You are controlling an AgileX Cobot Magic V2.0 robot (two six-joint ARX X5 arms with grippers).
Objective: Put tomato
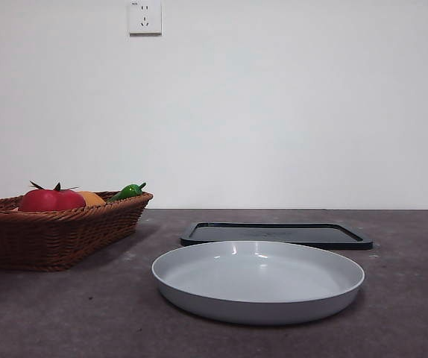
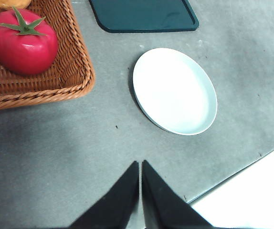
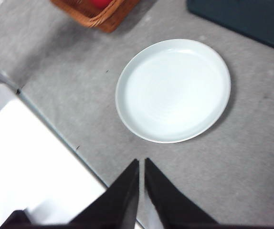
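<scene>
The deep-red tomato (image 1: 51, 199) (image 2: 24, 41) with its green calyx lies in the brown wicker basket (image 1: 87, 224) (image 2: 75, 71) at the table's left. Only a red sliver of the tomato (image 3: 100, 3) shows in the right wrist view. A white plate (image 1: 259, 280) (image 2: 175, 90) (image 3: 173, 89) sits empty in the middle. My left gripper (image 2: 140, 163) hangs shut and empty above bare table, apart from the basket. My right gripper (image 3: 141, 161) is also shut and empty, above the table's edge near the plate. Neither arm shows in the front view.
An orange fruit (image 1: 92, 198) and a green pepper (image 1: 128, 191) lie beside the tomato in the basket. A dark flat tray (image 1: 277, 234) (image 2: 144, 15) (image 3: 242, 21) lies behind the plate. The table's front edge (image 2: 232, 176) (image 3: 56, 131) runs close to both grippers.
</scene>
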